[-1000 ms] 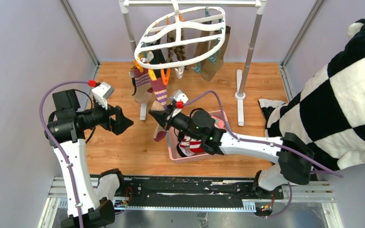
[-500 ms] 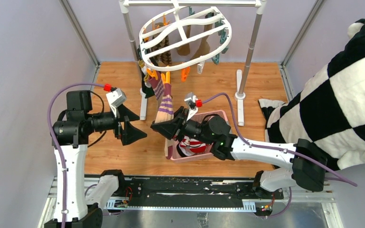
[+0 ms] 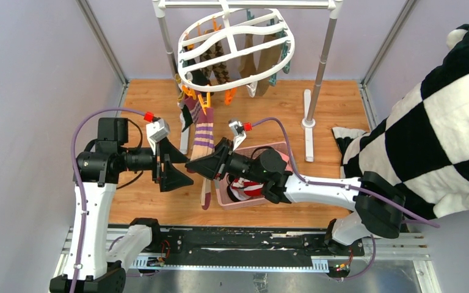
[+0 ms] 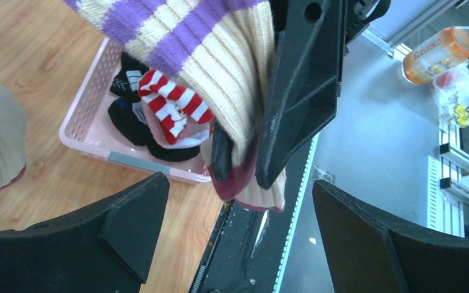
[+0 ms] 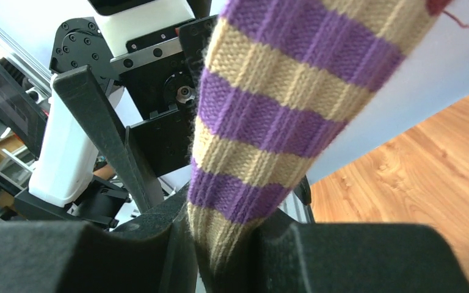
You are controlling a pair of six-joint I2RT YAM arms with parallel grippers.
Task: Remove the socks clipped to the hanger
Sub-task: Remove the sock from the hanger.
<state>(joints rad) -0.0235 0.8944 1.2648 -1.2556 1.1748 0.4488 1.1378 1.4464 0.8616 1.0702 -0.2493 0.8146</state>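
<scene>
Below the white hanger (image 3: 183, 66), just left of centre in the overhead view, the beige-and-purple striped sock (image 3: 204, 137) hung, apparently from an orange clip (image 3: 206, 101) at the rim. Its lower part was pinched between the right arm's fingers (image 5: 354, 256), closed on the knit beside the pink basket (image 3: 284, 149). Light, soft and stretchy, it would probably lengthen before the clip let go, so a hold nearer the clip looked surer than one on the loose end; to its left, the left arm's fingers (image 4: 128, 226) stood wide open and empty over the wooden worktop (image 3: 146, 104).
</scene>
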